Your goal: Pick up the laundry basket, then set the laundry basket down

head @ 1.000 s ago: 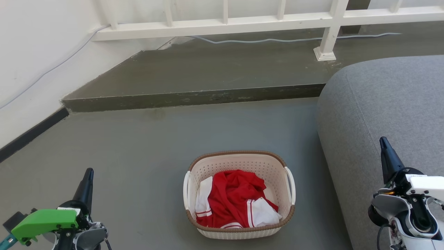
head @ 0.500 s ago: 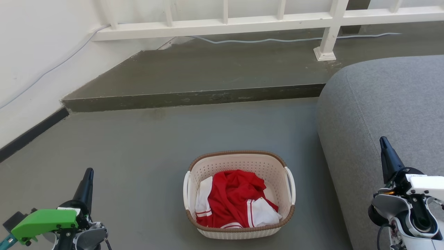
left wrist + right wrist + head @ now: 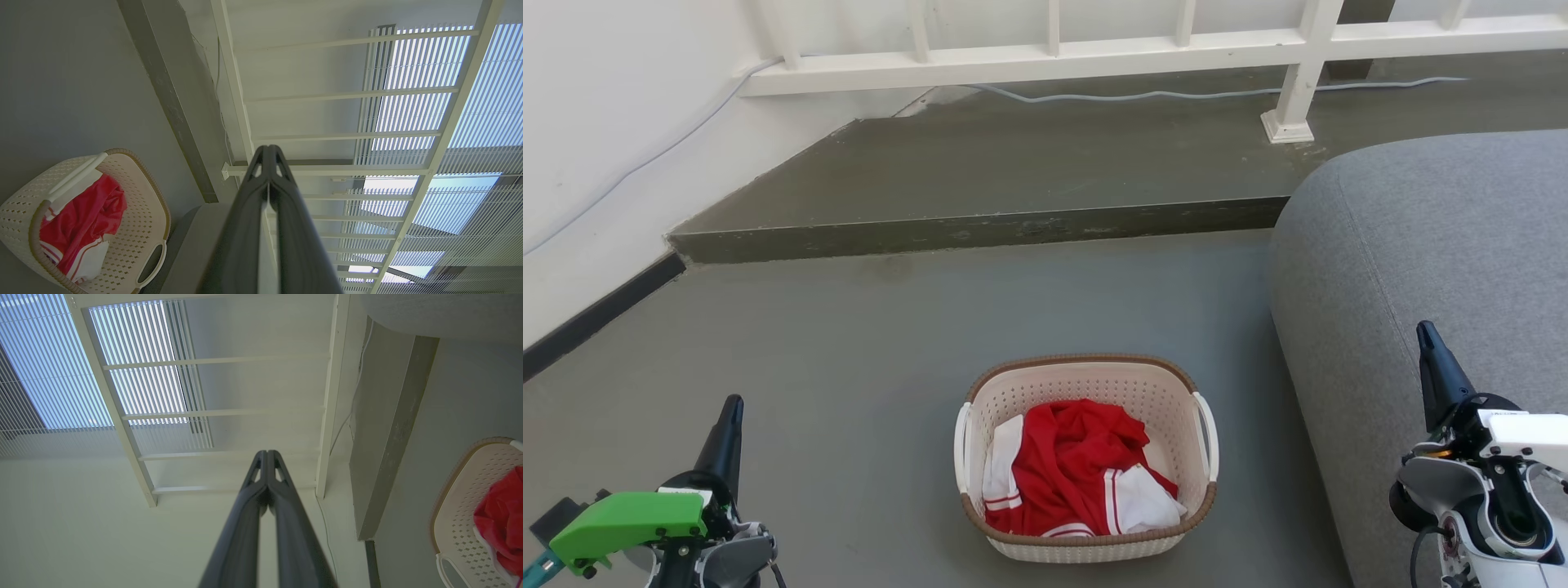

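We find the basket [image 3: 1086, 369] on the floor [image 3: 849, 343], clothes [image 3: 1078, 465] in it, near the sofa [image 3: 1421, 245] at the floor's right edge, a step [image 3: 980, 229] along the far edge, a railing [image 3: 1094, 51] behind that, and our left gripper [image 3: 731, 408] and right gripper [image 3: 1425, 335] flanking the basket, well apart.

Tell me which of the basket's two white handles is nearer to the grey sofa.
The right handle of the laundry basket: it is turned toward the sofa. The left handle faces bare floor.
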